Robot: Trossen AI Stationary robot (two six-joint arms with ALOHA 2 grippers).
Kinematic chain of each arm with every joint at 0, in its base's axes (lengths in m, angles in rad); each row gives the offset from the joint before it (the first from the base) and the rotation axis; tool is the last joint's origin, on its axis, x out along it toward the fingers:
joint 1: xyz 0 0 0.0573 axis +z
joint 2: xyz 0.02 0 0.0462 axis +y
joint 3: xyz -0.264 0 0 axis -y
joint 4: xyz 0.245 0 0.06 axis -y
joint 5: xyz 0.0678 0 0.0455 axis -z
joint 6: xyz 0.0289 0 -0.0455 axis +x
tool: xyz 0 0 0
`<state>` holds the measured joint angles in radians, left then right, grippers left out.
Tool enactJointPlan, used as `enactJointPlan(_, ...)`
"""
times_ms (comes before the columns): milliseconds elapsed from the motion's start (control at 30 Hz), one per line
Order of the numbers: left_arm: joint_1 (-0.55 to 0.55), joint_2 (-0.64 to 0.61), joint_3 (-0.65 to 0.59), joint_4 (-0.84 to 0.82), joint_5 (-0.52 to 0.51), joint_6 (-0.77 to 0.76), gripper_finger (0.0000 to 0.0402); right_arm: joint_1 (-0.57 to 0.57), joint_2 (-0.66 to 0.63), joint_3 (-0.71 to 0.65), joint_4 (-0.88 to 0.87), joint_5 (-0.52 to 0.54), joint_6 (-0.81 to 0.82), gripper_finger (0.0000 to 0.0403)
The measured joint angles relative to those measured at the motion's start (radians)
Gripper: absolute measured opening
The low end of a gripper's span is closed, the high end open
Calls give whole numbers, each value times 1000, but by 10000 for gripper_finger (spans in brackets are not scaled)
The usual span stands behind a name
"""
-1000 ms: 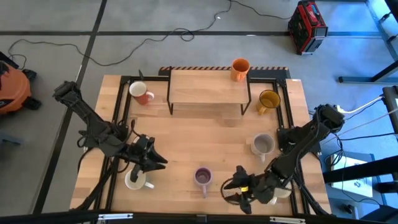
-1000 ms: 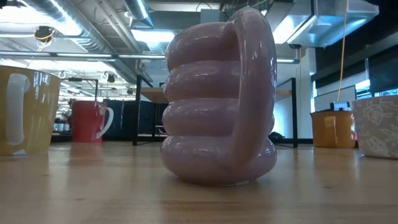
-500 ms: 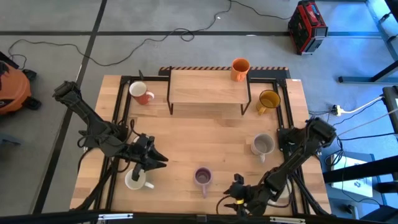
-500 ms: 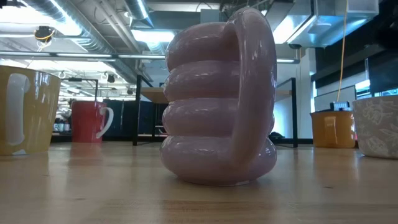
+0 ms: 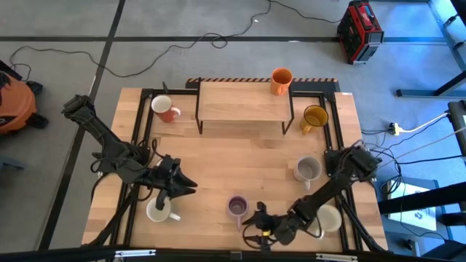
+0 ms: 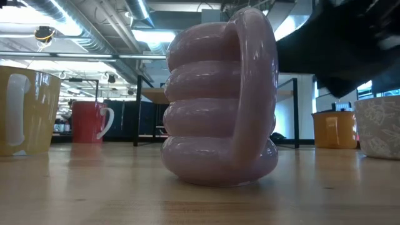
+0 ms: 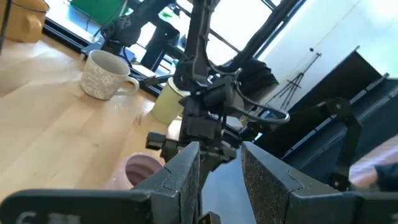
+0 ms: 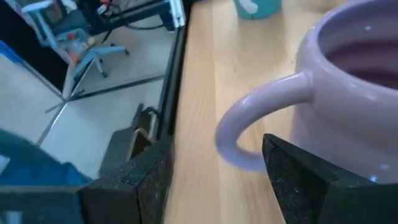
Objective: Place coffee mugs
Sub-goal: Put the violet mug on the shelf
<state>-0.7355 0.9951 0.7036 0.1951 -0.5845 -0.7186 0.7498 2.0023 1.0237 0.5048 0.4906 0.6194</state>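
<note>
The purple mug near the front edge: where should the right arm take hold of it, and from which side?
Probably by the handle. The purple mug stands upright with its loop handle pointing to the table's front edge, and the right gripper is still coming in with jaws open just to the right of the loop. Coming in low from the front seems best; the ribbed, bulging body offers a poorer hold.

The high view looks straight down on the whole table [image 5: 240, 160]; the low view sits close in front of the purple mug [image 6: 219, 100], which both share.
</note>
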Motion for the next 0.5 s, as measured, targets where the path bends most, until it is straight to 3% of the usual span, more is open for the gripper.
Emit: enactJointPlan(500, 0, 0, 0, 0, -9, -12, 114, -7, 138, 121, 77, 15, -89, 224)
